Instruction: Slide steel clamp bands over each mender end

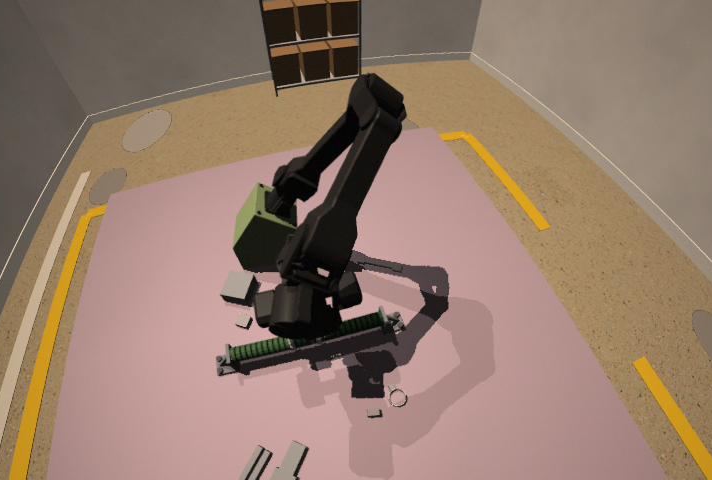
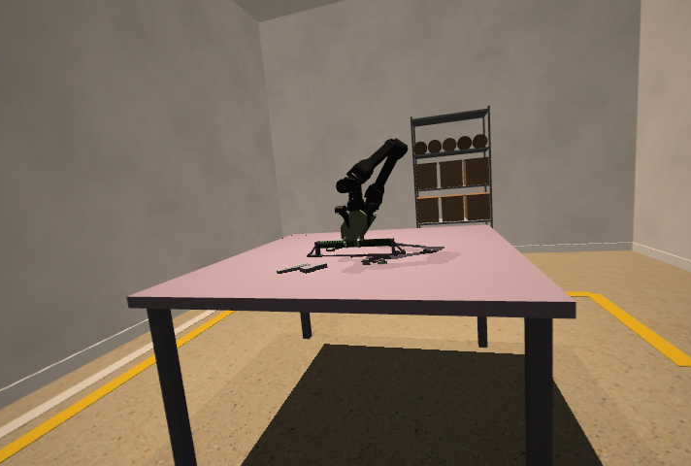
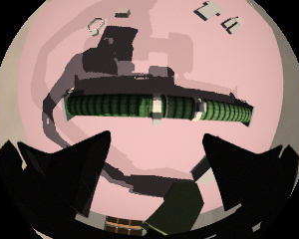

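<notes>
A green ribbed hose [image 3: 156, 107] lies across a dark holder [image 1: 311, 348] on the pink table. In the wrist view two steel clamp bands sit on it, one near the middle [image 3: 156, 107] and one a little to the right [image 3: 199, 111]. My gripper [image 3: 158, 137] is open and empty, its two dark fingers spread wide, held above the hose near the middle band. In the top view the gripper [image 1: 294, 319] covers the hose's middle, so the bands are hidden there. The hose [image 2: 351, 243] is small in the exterior view.
A green box [image 1: 263, 226] and two grey blocks [image 1: 238, 287] stand behind the hose. A loose ring [image 1: 396, 396], a small grey piece [image 1: 374, 413] and grey bars [image 1: 277, 461] lie in front. A shelf [image 1: 311, 42] stands by the far wall.
</notes>
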Robot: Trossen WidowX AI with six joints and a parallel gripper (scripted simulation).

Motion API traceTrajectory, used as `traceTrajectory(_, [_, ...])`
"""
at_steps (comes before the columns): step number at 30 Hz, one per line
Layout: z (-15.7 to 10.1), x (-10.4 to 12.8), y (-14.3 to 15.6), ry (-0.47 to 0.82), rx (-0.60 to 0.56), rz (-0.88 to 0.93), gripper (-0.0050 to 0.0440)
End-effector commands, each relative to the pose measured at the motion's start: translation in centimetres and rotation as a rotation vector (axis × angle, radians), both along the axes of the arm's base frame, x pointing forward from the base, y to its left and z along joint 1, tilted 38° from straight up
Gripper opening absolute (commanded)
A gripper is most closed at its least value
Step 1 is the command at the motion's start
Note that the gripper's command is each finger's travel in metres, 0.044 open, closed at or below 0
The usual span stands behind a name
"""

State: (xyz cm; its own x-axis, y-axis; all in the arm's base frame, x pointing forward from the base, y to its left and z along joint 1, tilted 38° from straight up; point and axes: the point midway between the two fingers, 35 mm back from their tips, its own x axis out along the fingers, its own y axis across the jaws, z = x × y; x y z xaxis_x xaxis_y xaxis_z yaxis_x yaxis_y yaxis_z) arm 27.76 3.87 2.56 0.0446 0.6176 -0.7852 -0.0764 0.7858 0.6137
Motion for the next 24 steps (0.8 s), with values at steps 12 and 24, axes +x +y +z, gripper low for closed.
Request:
traceTrajectory(12, [1.6,-0.1,-1.3,0.0,0.0,0.0,0.044])
traceTrajectory(24, [1.8,-0.1,-1.4,0.0,0.0,0.0,0.044])
